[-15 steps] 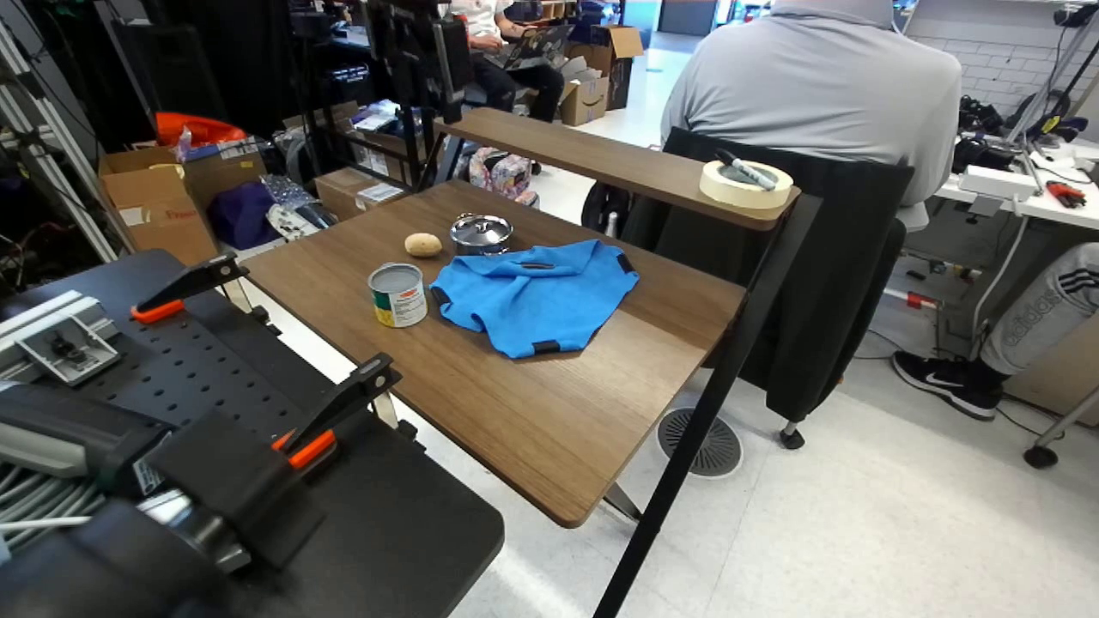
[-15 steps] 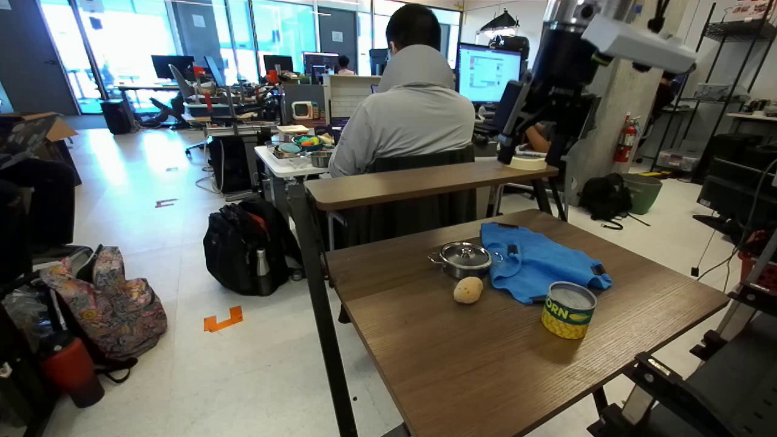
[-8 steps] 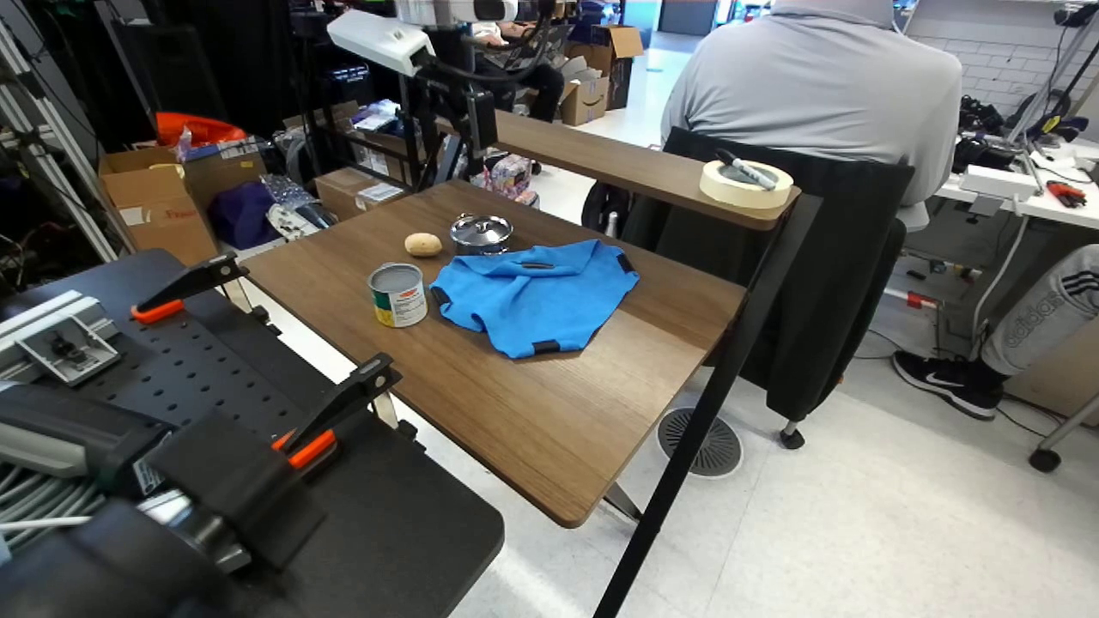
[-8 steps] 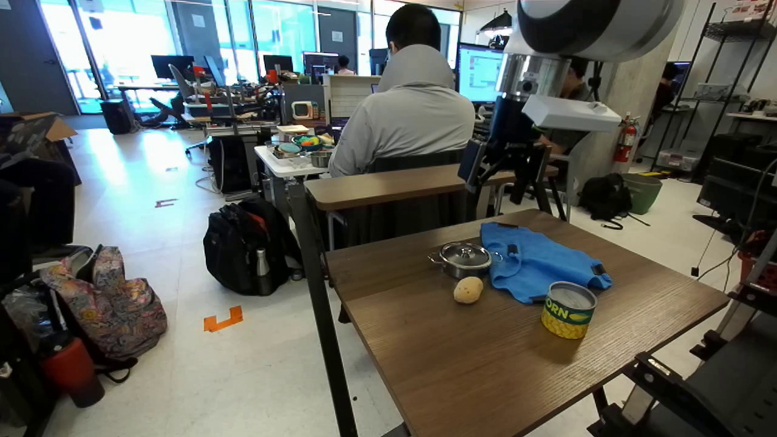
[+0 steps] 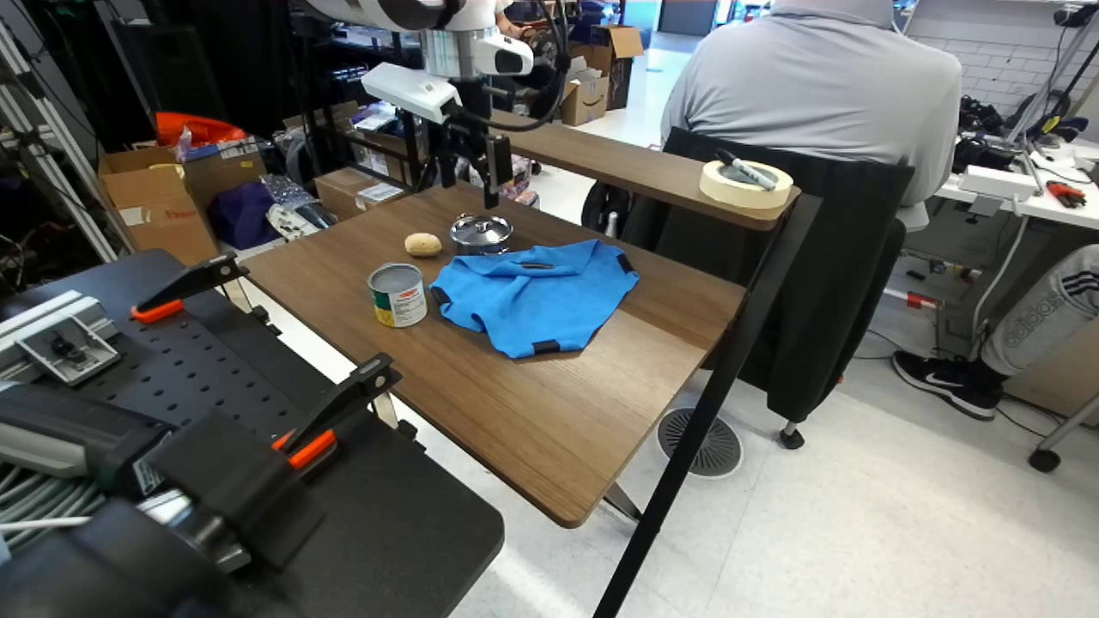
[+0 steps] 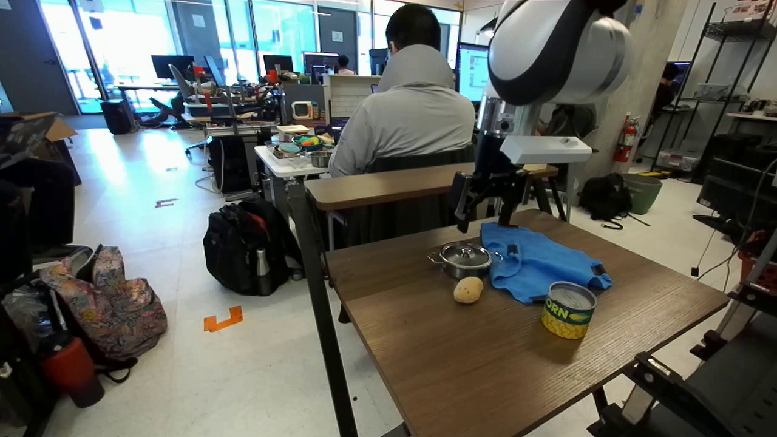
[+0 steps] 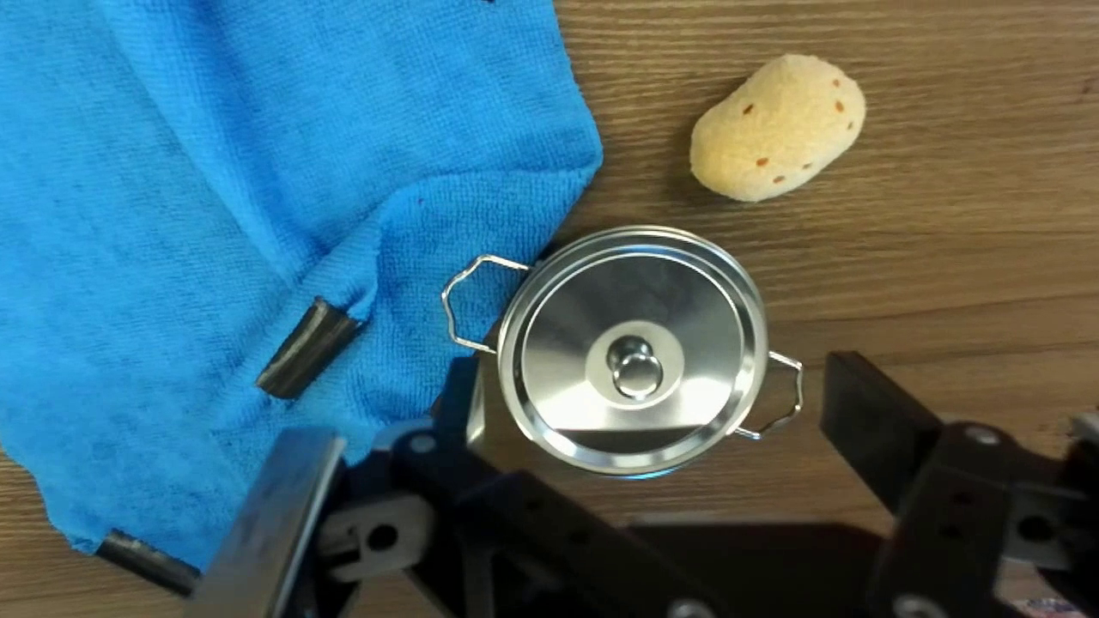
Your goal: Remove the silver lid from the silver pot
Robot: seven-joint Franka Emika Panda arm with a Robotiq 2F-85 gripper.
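Observation:
The silver lid [image 7: 635, 283] is a round shiny disc with a small ball knob at its centre. It sits flat on the silver pot [image 6: 456, 269], which has two wire handles. Lid [image 5: 482, 227] and pot [image 5: 477, 247] stand near the table's far edge in an exterior view. My gripper [image 6: 485, 226] is open and empty, above the table and higher than the lid. It also shows open in an exterior view [image 5: 470, 187]. In the wrist view, the fingers [image 7: 654, 378] appear on either side of the lid, touching nothing. The lid hides the pot's inside.
A blue cloth [image 7: 326, 189] lies against the pot's side, partly under one handle. A tan potato [image 7: 777, 129] lies close to the pot. A corn can [image 6: 569, 312] stands on the table [image 6: 485, 364]. A raised shelf [image 6: 388, 185] runs along one table edge, with tape [image 5: 745, 184] on it.
The arm has come down and across toward the pot, and the gripper is now lower and nearer to it. Lid, pot, potato, cloth and can have not moved.

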